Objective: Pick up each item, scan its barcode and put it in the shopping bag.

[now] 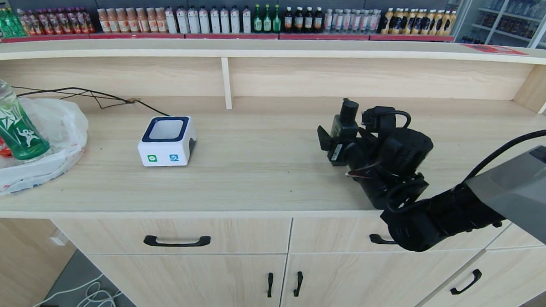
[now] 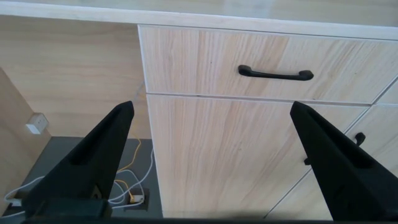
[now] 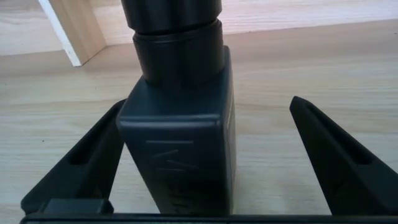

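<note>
Checkout counter (image 1: 263, 180): the right gripper (image 3: 206, 106) stood wide open around a dark bottle (image 1: 344, 128), which sat close against one finger with a clear gap to the other (no squeeze evident). The bottle stood approx. upright at the counter's right, long axis vertical, black cap up. The scanner (image 1: 166, 140) lay well apart to its left, window facing up. The shopping bag (image 1: 65, 123) sat farther left with a green bottle (image 1: 13, 126) inside. The left gripper (image 2: 211, 162), also wide open, was held back above counter height, facing the drawers (image 2: 205, 62), so the right arm was nearer and prob. needed to close first.
</note>
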You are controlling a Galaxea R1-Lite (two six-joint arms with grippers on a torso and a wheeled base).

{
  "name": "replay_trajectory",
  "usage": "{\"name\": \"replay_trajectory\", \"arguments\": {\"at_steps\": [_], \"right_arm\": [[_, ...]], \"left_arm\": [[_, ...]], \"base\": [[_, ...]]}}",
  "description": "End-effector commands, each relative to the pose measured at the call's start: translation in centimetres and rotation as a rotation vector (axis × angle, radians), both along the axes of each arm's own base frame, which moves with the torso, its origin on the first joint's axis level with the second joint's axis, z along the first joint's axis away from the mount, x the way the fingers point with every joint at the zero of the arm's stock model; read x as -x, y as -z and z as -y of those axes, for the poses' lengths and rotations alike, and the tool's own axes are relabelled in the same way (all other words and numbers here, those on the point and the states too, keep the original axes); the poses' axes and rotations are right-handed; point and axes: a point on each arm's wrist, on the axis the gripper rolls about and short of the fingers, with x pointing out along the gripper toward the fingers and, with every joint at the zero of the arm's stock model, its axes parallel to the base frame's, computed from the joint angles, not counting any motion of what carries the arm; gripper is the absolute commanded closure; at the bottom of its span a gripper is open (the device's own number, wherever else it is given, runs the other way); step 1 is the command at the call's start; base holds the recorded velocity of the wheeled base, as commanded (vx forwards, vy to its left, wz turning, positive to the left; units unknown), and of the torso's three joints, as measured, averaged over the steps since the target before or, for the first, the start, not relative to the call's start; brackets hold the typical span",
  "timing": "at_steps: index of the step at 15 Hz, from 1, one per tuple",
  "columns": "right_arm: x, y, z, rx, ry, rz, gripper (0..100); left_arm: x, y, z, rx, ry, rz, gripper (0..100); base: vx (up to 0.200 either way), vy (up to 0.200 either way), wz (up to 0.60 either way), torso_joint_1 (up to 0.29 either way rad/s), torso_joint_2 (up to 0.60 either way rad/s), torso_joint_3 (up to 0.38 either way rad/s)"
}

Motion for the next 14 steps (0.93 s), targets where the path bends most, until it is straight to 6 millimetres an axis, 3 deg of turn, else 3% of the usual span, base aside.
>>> {"name": "replay_trajectory", "arguments": {"at_steps": [1, 4, 5, 14], "right_arm": [[-0.29, -0.23, -0.13, -0.005, 0.002, 0.01, 0], [-0.21, -0.37, -0.15, -0.009, 0.008, 0.013, 0], [-0.2, -0.33, -0.14, -0.01, 0.007, 0.012, 100], [-0.17, -0.19, -0.21, -0.005, 0.003, 0.008, 100]], "left_arm": [[0.0, 0.0, 0.0, 0.0, 0.0, 0.0, 0], [0.0, 0.0, 0.0, 0.0, 0.0, 0.0, 0], [0.0, 0.0, 0.0, 0.0, 0.0, 0.0, 0], [0.0, 0.0, 0.0, 0.0, 0.0, 0.0, 0]], "base": [[0.0, 0.0, 0.0, 0.0, 0.0, 0.0], [0.0, 0.0, 0.0, 0.0, 0.0, 0.0], [0.0, 0.0, 0.0, 0.0, 0.0, 0.0], [0.0, 0.0, 0.0, 0.0, 0.0, 0.0]]}}
